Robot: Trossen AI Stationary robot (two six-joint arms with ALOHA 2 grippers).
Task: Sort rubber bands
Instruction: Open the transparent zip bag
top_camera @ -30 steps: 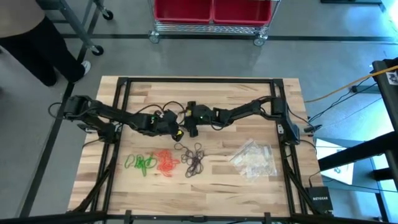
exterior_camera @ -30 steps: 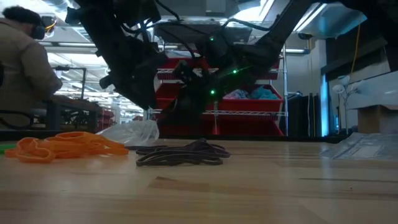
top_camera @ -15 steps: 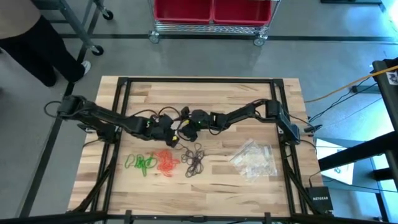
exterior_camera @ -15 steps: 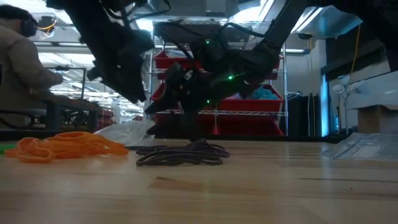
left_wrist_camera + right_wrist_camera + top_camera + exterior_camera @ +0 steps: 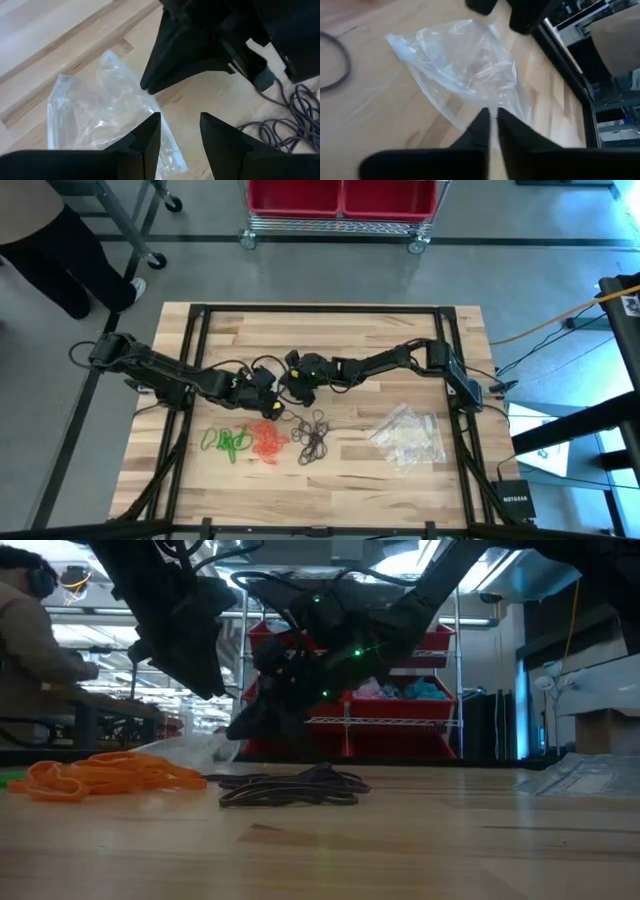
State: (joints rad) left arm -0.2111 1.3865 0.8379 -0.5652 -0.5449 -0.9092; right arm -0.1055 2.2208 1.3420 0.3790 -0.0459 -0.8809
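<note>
Three piles of rubber bands lie on the table's near half: green [image 5: 228,442], orange-red [image 5: 266,438] and black [image 5: 313,435]. A crumpled clear plastic bag [image 5: 100,115] lies on the wood just beyond them, near the table's middle. My right gripper [image 5: 492,122] reaches in from the right, slanting down, and is shut at the bag's edge. My left gripper [image 5: 180,132] hangs open above the same bag, coming from the left, and touches nothing. Its fingertips stand close to the right gripper's tip [image 5: 146,86]. My right gripper pinches the clear bag's thin edge [image 5: 496,107] between its two fingers. It comes at the bag slanting down from the table's right side. The rest of the bag [image 5: 465,65] lies crumpled on the wood ahead of the fingers, slack.
A heap of more clear bags [image 5: 410,435] lies at the table's near right. A black frame [image 5: 300,310] runs around the tabletop. Beyond the far edge stands a wire shelf with red bins [image 5: 340,198]; a person [image 5: 45,240] stands off the far left corner.
My right gripper has gone toward the table's left, down to the clear bag, rolled about its own axis, and shut on the bag's edge. My left gripper has drawn back a little toward the left and risen, staying open.
</note>
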